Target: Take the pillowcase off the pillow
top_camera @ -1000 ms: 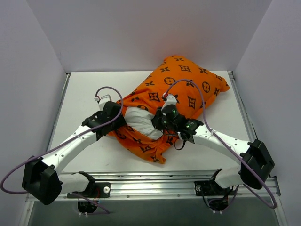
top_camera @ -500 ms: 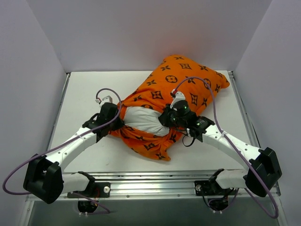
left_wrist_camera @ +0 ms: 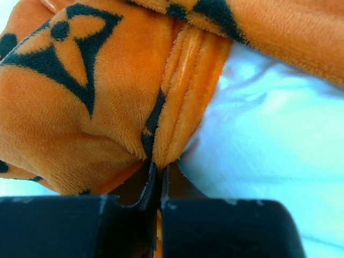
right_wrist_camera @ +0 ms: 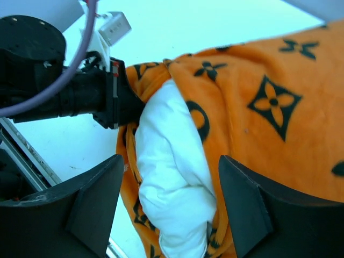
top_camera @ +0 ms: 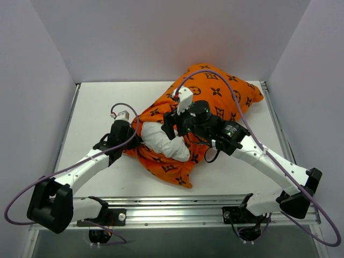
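Pillowcase hem pinch: L-wrist view only

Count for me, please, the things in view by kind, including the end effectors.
Orange pillowcase: 1
White pillow: 1
End effectors: 2 (left end effector pinching the pillowcase hem; right end effector open above the pillow)
Total: 4

The pillowcase, bright orange plush printed with black flower, diamond and circle motifs, lies slantwise on the surface, its plump closed end toward the far right. Its open end faces near left, where the hem is bunched back in soft ridges. There the pillow, plain white and slightly wrinkled, bulges out of the opening, the rest of it inside the cover.
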Available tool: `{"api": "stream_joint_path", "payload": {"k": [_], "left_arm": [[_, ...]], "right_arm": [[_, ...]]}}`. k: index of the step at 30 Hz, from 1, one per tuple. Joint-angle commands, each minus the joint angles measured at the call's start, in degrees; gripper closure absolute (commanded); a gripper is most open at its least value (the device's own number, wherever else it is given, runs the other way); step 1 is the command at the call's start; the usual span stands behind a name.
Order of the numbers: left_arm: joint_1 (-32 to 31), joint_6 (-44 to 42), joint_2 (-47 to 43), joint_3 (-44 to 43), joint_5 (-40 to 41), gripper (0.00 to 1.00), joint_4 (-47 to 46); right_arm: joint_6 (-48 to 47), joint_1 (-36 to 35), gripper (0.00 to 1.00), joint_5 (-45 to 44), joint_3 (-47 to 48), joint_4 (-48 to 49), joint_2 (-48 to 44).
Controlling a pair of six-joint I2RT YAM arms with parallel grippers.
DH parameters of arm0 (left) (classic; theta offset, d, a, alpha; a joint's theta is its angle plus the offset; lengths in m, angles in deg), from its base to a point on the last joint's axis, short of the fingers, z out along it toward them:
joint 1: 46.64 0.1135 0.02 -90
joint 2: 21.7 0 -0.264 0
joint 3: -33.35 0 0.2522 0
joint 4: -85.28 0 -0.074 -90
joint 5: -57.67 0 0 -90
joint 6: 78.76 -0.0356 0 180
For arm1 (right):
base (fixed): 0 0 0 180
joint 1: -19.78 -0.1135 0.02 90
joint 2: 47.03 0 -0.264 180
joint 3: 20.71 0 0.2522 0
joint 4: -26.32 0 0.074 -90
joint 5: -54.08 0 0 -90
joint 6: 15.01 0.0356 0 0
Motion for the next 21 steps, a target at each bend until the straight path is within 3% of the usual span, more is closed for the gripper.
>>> {"api": "stream_joint_path", "payload": {"k": [1,6,14,21], "left_arm": [[0.4,-2.3,-2.4,0.6,-1.1,0.98,-4.3],[0.4,-1.9,-3.5,1.3,-1.9,0.98,-4.5],[0.4,-0.9,-4.5,2.4,-2.6,0.98,-4.9],[0.4,-0.7,-5.2,2.9,-2.2,0.98,-4.5]], "right_arm": [[-8.8,-1.8,0.33,2.7,4.7,-2.9,3.9],[-16.0,-5.7,0.2,4.0,10.8,-4.4,12.9],[-22.3,-6.3,0.14,2.5,8.5,-0.3,21.3],[-18.4,-4.9,0.13,-17.6,-0.4,7.5,24.8]]}}
